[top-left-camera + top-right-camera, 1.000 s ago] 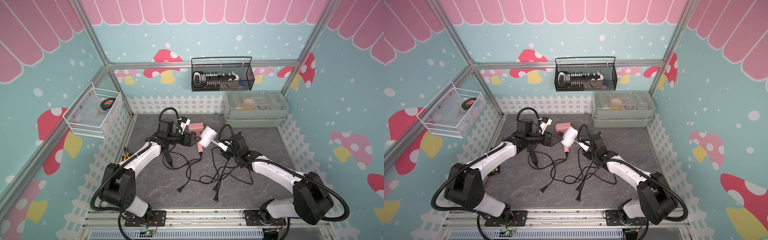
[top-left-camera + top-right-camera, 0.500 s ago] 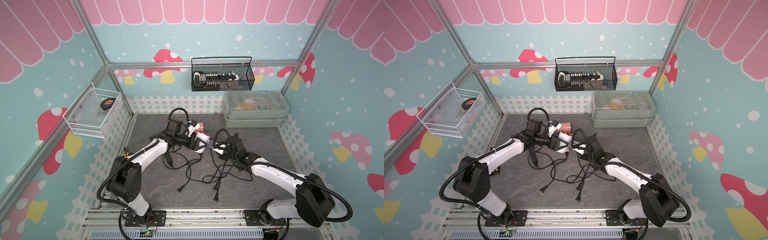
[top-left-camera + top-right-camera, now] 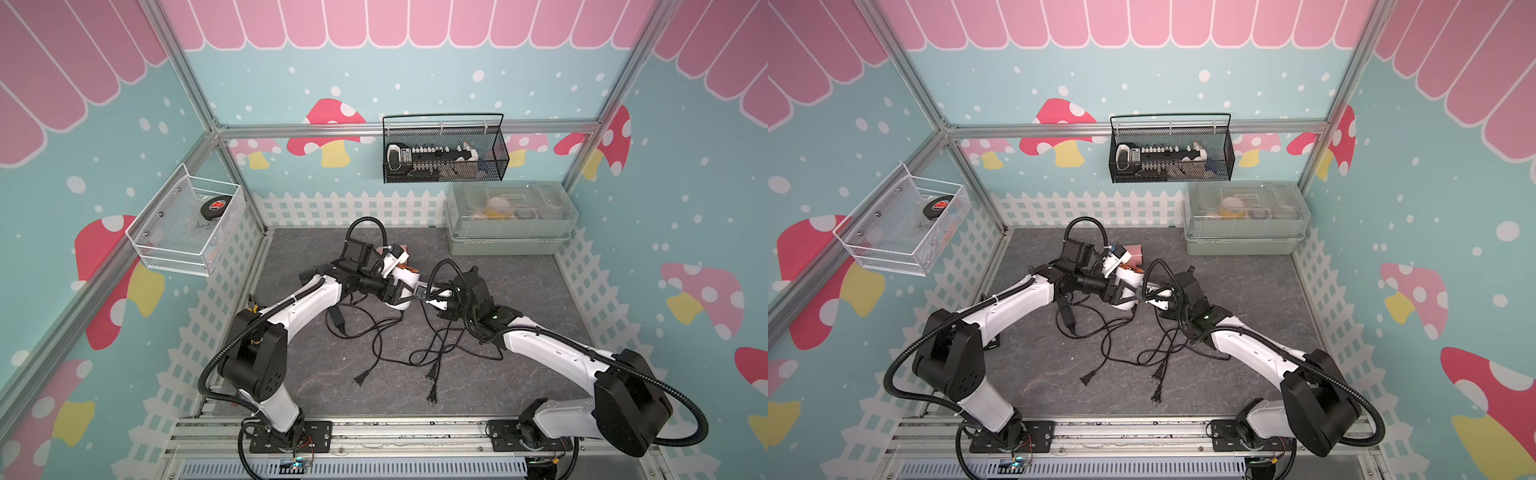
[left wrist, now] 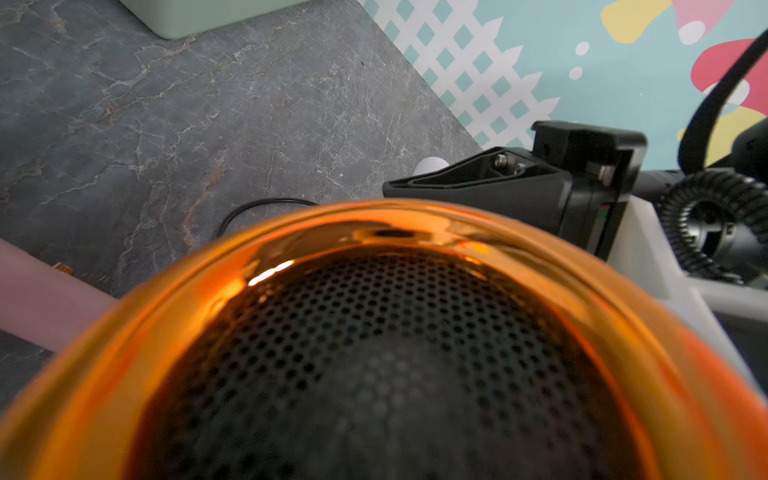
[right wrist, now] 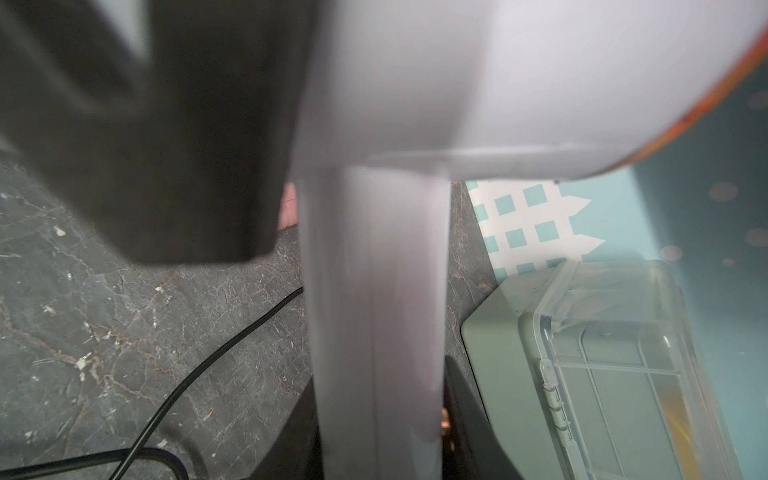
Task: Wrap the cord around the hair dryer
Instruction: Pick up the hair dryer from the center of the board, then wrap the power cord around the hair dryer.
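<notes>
Mat: I am looking down on a flat, dark grey sheet [image 3: 540, 282], matte and veined like stone.
Storage box: a rounded rectangular tub [image 3: 511, 245] is sitting at the mat's back edge, a pale green base under a clear, ribbed plastic lid.
Hair dryer: it [image 3: 406, 277] is held up above mid-mat, between both grippers. It has a smooth white barrel, a glossy orange ring [image 4: 166, 332] around a black perforated grille [image 4: 395, 353], and a straight pale handle [image 5: 374, 311].
Left gripper: its [image 3: 401, 293] black fingers are flanking the white barrel; I cannot tell whether they are pinching it.
Right gripper: it [image 3: 428, 293] is pinching the handle between dark fingers.
Cord: a thin, black, rubbery line [image 3: 376, 345] is lying in loose tangled loops on the mat, near the dryer.
Plugs: small, blocky black ends [image 3: 359, 380] are resting flat on the mat, toward the arm bases.
</notes>
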